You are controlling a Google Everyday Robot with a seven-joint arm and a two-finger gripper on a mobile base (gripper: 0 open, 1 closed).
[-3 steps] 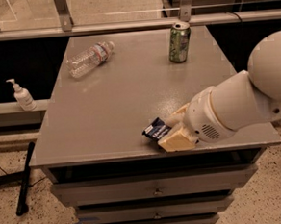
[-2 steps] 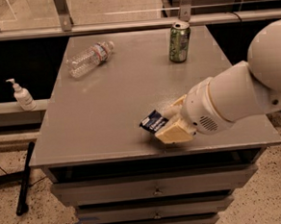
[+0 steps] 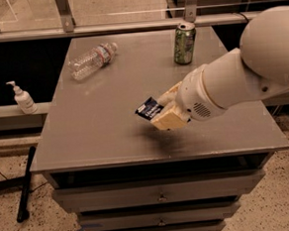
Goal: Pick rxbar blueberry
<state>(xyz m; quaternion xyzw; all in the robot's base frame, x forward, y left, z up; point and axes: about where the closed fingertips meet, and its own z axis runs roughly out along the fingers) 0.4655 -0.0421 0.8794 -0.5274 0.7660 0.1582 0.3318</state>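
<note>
One arm, one grey table (image 3: 87,146) and four loose items make up the scene. Nearest the camera, below the table's front edge, is a stack of shallow grey drawers (image 3: 160,195); at the lower left a black pole (image 3: 25,185) leans down onto the speckled floor.

Over the front half of the tabletop, right of centre, the white arm (image 3: 231,84) reaches in from the right and ends in the gripper (image 3: 157,111). Its tan fingers (image 3: 168,120) are closed narrowly on the rxbar blueberry (image 3: 148,108), gripping the bar's right end. The dark navy wrapper with white lettering juts out to the left of the fingers, tilted. A soft shadow (image 3: 161,137) lies on the tabletop just below the bar and gripper, and the bar appears to be held clear of the surface.

Left of the table, on a lower ledge, stands a white pump bottle (image 3: 22,98).

Farther back on the tabletop, at the left, a clear plastic bottle (image 3: 92,60) lies on its side. At the back right a green drink can (image 3: 184,43) stands upright, well apart from the bar. Beyond the table's far edge runs a metal rail (image 3: 123,26) with upright posts.
</note>
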